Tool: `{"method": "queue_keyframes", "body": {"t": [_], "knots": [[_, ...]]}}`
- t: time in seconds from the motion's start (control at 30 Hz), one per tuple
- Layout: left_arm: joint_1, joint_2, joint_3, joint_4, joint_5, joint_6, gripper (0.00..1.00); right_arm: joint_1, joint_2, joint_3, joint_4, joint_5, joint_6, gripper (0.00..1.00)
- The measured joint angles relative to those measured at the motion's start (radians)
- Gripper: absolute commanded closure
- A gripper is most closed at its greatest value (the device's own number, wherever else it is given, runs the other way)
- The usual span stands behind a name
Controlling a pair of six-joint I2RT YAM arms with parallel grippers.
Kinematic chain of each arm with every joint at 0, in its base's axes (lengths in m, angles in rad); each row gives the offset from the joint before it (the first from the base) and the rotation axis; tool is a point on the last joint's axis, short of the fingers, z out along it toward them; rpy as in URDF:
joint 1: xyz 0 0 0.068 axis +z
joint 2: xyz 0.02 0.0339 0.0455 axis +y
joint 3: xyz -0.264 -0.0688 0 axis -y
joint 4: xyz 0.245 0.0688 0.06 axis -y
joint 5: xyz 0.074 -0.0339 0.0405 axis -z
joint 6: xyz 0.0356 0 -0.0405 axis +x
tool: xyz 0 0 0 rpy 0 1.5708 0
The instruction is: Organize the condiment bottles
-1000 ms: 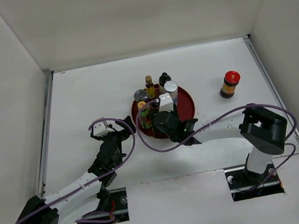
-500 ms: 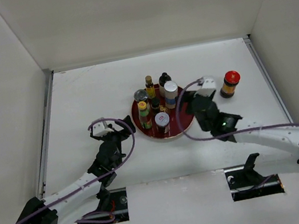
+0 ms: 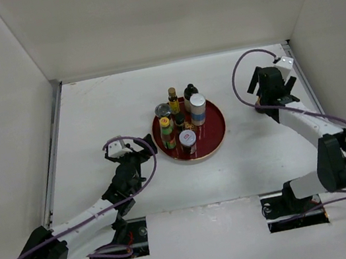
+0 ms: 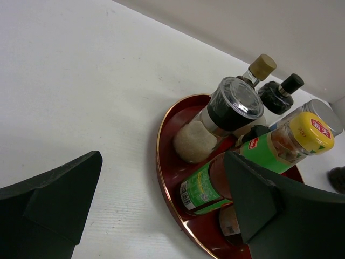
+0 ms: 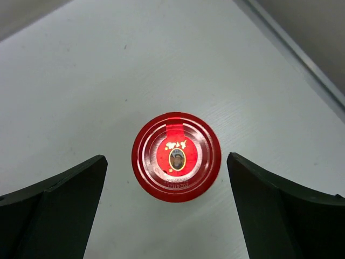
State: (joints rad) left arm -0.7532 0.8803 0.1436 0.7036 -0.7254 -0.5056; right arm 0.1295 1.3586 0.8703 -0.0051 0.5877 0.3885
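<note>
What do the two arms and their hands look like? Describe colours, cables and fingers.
The left arm and right arm have white links, black joints and a thin purple cable looping alongside. The left hand and right hand are black, each with a small white block behind it. In the wrist views the fingers are dark, matte wedges.

**Q:** Which markings can be read as words or numbers?

**A:** None. The red lid (image 5: 176, 156), centred between the right arm's fingers (image 5: 54, 208), carries a small oval portrait emblem. Gold marks stand above the emblem and fine print below it, too small to read.

**Q:** And near the left arm's fingers (image 4: 259, 202)?

**A:** The yellow cap (image 4: 312, 132), above the finger at the view's right, bears a red patch with white characters, illegible. The green-labelled bottle (image 4: 207, 183), beside that finger, shows a barcode and white print; the digits cannot be resolved.
</note>
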Motion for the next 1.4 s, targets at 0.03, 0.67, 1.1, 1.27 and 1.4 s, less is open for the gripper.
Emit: {"method": "queue_keyframes", "body": {"t": [0.03, 0.67, 1.1, 1.27, 1.4], "knots": [[0.000, -0.001, 0.000, 0.000, 0.000, 0.000, 0.00, -0.005, 0.029, 0.010, -0.003, -0.018, -0.005, 0.00], [0.000, 0.000, 0.000, 0.000, 0.000, 0.000, 0.00, 0.010, 0.055, -0.033, -0.035, -0.077, -0.030, 0.53], [0.008, -0.001, 0.000, 0.000, -0.010, 0.000, 0.00, 0.455, -0.126, -0.048, -0.015, -0.038, -0.023, 0.54], [0.011, 0.001, 0.000, 0.000, -0.026, 0.000, 0.00, 0.563, 0.003, -0.048, -0.001, -0.038, -0.004, 0.53], [0.013, 0.006, 0.000, -0.001, -0.036, -0.004, 0.00, 0.621, 0.087, -0.049, 0.047, -0.038, 0.002, 0.49]]}}
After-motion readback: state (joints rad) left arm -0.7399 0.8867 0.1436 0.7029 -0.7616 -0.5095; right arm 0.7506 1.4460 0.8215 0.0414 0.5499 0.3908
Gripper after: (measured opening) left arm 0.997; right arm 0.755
